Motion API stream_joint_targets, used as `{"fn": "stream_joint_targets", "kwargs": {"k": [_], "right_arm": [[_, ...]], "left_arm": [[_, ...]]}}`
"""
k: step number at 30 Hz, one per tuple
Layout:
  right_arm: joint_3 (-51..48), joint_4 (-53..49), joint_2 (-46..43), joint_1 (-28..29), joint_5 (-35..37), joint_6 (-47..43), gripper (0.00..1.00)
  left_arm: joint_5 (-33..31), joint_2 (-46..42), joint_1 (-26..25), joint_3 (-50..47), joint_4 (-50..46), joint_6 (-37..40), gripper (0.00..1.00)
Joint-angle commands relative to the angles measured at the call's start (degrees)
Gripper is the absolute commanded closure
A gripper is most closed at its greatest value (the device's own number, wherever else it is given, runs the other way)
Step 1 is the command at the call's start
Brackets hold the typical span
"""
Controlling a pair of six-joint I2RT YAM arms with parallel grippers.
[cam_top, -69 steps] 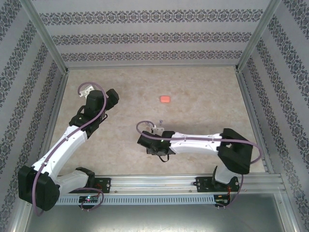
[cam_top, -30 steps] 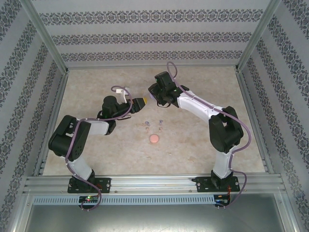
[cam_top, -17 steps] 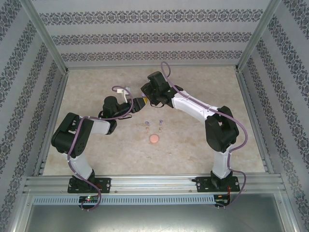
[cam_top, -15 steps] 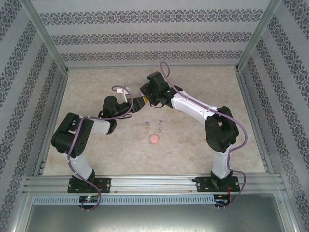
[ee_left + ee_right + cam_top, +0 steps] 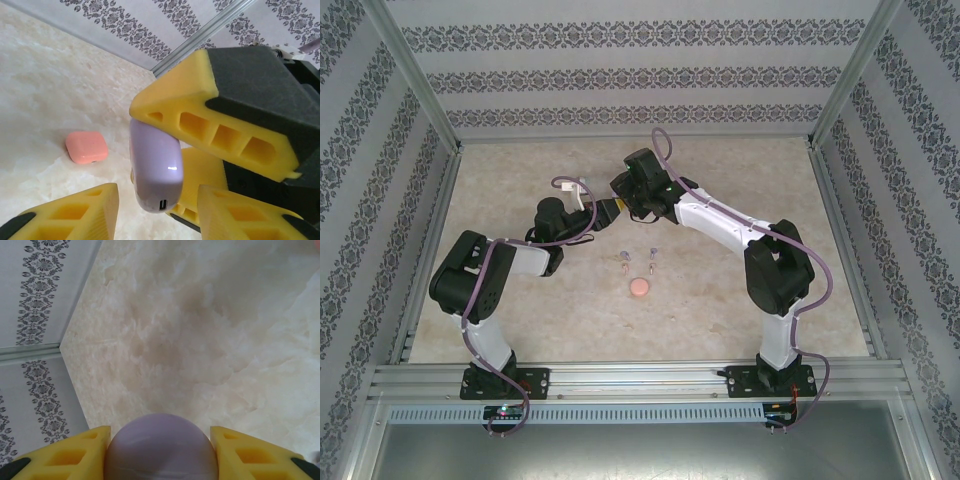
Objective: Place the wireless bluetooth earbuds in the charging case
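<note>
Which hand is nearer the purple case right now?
Right. The right hand grips the purple case; the left hand is open around the case's lower end.

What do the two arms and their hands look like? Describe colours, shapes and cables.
The left arm and right arm have white shells between bulky black joints, and a thin purple cable loops along each. The left hand and right hand carry wedge-shaped yellow fingers with rectangular cut-outs and black backing.
</note>
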Motion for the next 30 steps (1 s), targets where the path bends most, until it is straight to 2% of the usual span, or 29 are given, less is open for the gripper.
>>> {"fn": "stream_joint_targets", "kwargs": {"k": [1, 9, 14, 20, 25, 30], "right_arm": [[-0.42, 0.86, -1.18, 0.78, 0.17, 0.43, 0.56], [-0.6, 1.42, -0.88, 1.14, -0.12, 1.05, 0.56], [-0.92, 1.75, -1.17, 1.23, 0.09, 1.22, 0.56], [-1.23, 2.44, -1.56, 1.28, 0.41, 1.58, 0.55], [-2.5, 6.51, -2.94, 0.59, 1.98, 0.5, 0.26], [-7.8, 11.48, -7.91, -1.19, 4.4, -3.78, 0.2]], "left_arm": [[-1.0, 0.92, 0.46, 1.61, 3.87, 0.98, 0.56], [-2.77, 1.29, 0.46, 1.08, 5.57, 0.38, 0.57], [-3.72, 1.37, 0.47, 0.84, 6.06, 0.04, 0.71], [-3.34, 1.02, 0.45, 0.74, 6.03, -0.06, 0.81], [-2.14, 0.41, 0.45, 0.72, 5.34, -0.25, 0.89], [0.02, -1.4, 0.41, 1.43, 2.03, 0.89, 0.96]]}}
